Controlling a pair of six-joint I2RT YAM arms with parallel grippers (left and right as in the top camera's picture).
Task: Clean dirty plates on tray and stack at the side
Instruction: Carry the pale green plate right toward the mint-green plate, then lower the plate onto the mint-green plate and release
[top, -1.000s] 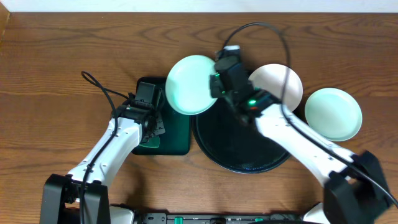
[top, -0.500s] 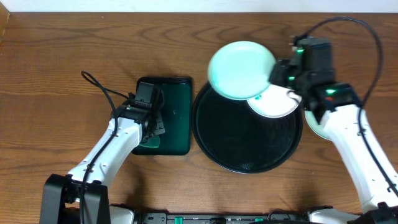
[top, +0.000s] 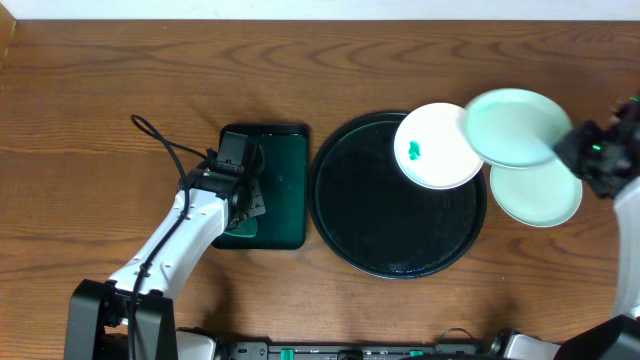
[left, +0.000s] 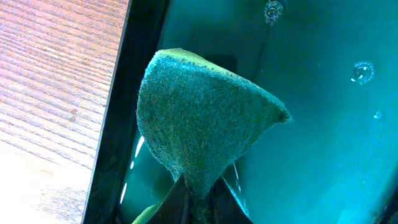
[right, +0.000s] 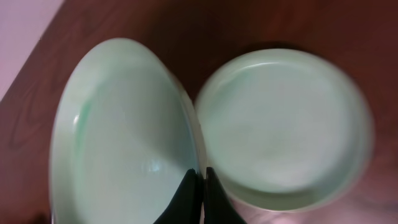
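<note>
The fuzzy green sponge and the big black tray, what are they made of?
The sponge looks like soft, scrubby fibre: its surface is fuzzy, and it folds where it is pinched. The black tray looks like hard plastic, maybe lacquered: it is smooth and glossy, with light shining off it.

A brown wooden tabletop with long straight grain (top: 100, 90) fills the overhead view under soft, even light. A narrow white strip (top: 300, 8) runs along its far edge; whether it is wall or floor cannot be told. Left of the left gripper's (left: 198, 199) jaws the wood carries a pale sheen. Up and left of the right gripper's (right: 199, 186) jaws, dark reddish wood meets a pale pinkish surface (right: 18, 25).
</note>
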